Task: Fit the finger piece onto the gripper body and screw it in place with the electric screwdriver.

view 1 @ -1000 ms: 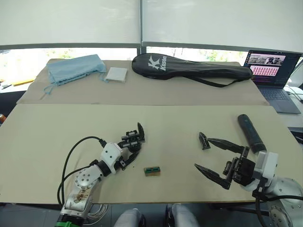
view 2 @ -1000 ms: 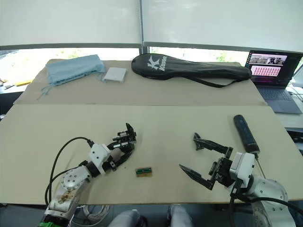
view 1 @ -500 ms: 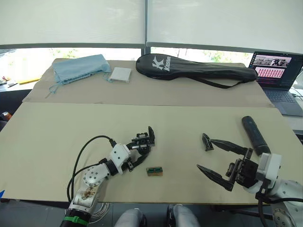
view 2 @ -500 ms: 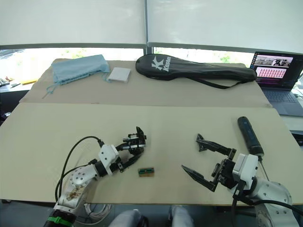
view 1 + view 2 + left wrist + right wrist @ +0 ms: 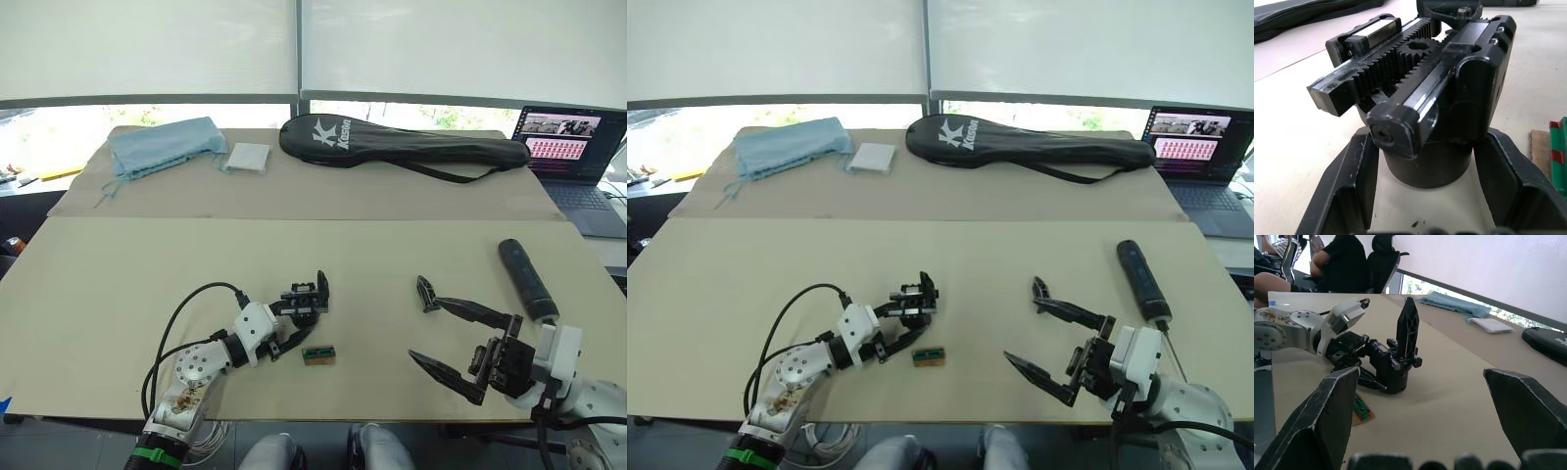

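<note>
The gripper body (image 5: 310,297) stands upright on the table just left of centre, its single pointed finger (image 5: 1407,331) sticking up. My left gripper (image 5: 298,315) is shut on its round base (image 5: 1425,164), one finger on each side. The finger piece (image 5: 424,292) lies flat on the table right of centre. My right gripper (image 5: 423,329) is open just in front of it, the farther fingertip close to the piece, with nothing between the fingers. The electric screwdriver (image 5: 524,279) lies on the table at the right, beyond my right wrist.
A small green-and-tan box (image 5: 318,354) lies just in front of the gripper body. At the back are a black racket bag (image 5: 392,147), a blue cloth (image 5: 162,142), a white pad (image 5: 245,157) and a laptop (image 5: 578,147). Seated people (image 5: 1347,259) show far off.
My left gripper has carried the gripper body to the right, closer to the green box. The right gripper has stayed open near the finger piece. The head camera shifted a little.
</note>
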